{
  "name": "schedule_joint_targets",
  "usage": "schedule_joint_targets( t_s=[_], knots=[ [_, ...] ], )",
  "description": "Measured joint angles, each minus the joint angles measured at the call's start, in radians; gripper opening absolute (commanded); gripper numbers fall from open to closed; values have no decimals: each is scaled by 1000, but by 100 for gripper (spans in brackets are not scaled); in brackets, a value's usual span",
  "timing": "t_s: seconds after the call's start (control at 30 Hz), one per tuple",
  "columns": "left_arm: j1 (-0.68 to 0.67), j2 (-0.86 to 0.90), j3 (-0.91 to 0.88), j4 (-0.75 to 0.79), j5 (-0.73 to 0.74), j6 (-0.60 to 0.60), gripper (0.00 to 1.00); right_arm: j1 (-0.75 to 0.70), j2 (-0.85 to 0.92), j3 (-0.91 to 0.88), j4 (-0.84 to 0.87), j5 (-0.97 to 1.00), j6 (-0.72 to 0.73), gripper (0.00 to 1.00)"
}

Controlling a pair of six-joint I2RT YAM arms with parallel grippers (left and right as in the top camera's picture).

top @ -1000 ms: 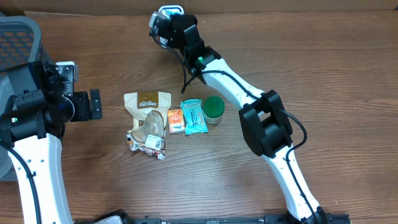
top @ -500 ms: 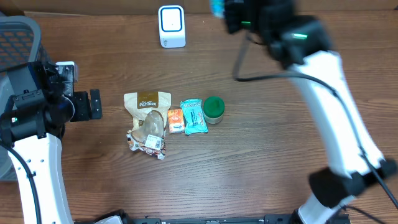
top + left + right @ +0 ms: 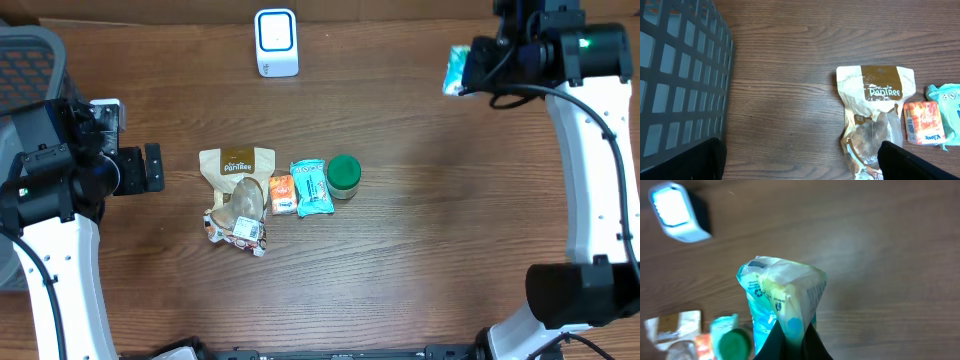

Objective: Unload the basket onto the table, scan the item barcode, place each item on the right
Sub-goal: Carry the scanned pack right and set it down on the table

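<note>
Right gripper (image 3: 792, 342) pinches the teal packet (image 3: 782, 292) aloft at the table's far right, well apart from the scanner (image 3: 275, 42); left gripper (image 3: 800, 166) stands spread and empty; presentation appears over, the packet being carried away from the scanner

A tan pouch (image 3: 236, 166), orange packet (image 3: 282, 194), teal packet (image 3: 311, 187) and green-lidded tub (image 3: 344, 172) lie in a row.

The black two-finger left gripper (image 3: 140, 168) gapes wide at the table's left; the right gripper (image 3: 480, 68), far right, pinches a crinkled teal plastic packet (image 3: 458, 70).
</note>
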Motion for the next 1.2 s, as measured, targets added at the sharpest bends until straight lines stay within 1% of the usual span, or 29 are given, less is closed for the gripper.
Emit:
schedule_joint_targets(
  t_s=[0.3, 0.63, 0.8, 1.03, 1.2],
  knots=[
    [0, 0, 0, 1, 0, 0, 99, -65, 6, -349, 182, -20, 26, 4],
    [0, 0, 0, 0, 0, 0, 100, -87, 6, -571, 365, -25, 47, 4],
    [0, 0, 0, 0, 0, 0, 100, -87, 6, -628, 409, -25, 53, 4],
    [0, 0, 0, 1, 0, 0, 99, -88, 13, -635, 421, -2, 54, 4],
    [0, 0, 0, 1, 0, 0, 100, -89, 72, -635, 402, 7, 55, 5]
  ],
)
